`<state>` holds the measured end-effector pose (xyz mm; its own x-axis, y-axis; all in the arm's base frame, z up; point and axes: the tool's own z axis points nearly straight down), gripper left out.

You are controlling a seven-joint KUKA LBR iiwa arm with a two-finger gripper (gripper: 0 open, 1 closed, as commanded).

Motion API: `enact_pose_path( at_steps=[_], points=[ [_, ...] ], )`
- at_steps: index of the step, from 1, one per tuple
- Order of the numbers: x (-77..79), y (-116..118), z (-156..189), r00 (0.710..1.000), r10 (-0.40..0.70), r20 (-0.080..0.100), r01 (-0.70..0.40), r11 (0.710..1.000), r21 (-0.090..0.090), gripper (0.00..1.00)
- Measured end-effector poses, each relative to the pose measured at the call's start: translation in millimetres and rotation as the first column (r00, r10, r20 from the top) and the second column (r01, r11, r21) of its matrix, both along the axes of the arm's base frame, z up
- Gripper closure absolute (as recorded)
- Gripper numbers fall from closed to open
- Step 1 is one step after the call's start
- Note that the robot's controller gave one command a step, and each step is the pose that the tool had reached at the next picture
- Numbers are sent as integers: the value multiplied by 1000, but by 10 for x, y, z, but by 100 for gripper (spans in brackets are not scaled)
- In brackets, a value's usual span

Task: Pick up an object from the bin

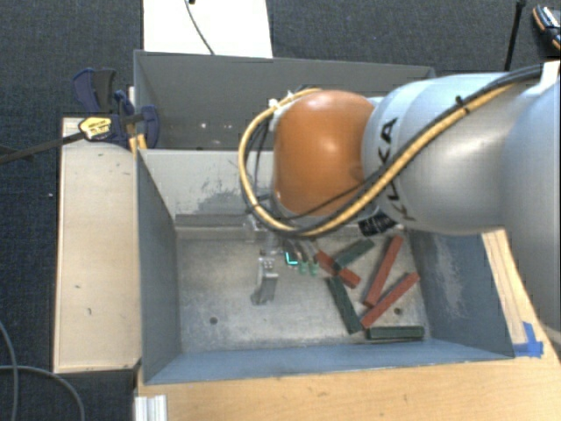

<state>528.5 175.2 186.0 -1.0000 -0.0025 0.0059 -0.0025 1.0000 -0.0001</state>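
Sticks (pixel 383 270), red and green, lie heaped near my end effector (pixel 265 281), low in the bin (pixel 210 318); apart or together, I cannot tell; next I must move over one and grip.

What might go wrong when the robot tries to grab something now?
1. The hand is over a bare part of the bin floor, left of the heap of red and dark green sticks. Closing here would probably grab nothing.
2. The sticks lie crossed over each other, so lifting one might drag or flip the ones next to it.
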Motion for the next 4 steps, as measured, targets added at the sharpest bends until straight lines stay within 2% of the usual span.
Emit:
enact_pose_path(
  at_steps=[1, 2, 3, 4],
  points=[
    [20, -10, 45, 1000, -5, 8, 5, 1000, 1, 0],
    [263, -734, -270, 1000, 4, 8, -4, 1000, 1, 0],
    [352, -424, -287, 1000, 8, 9, -8, 1000, -1, 0],
    [402, -790, -527, 999, 43, 9, -43, 999, 2, 0]
  ],
)
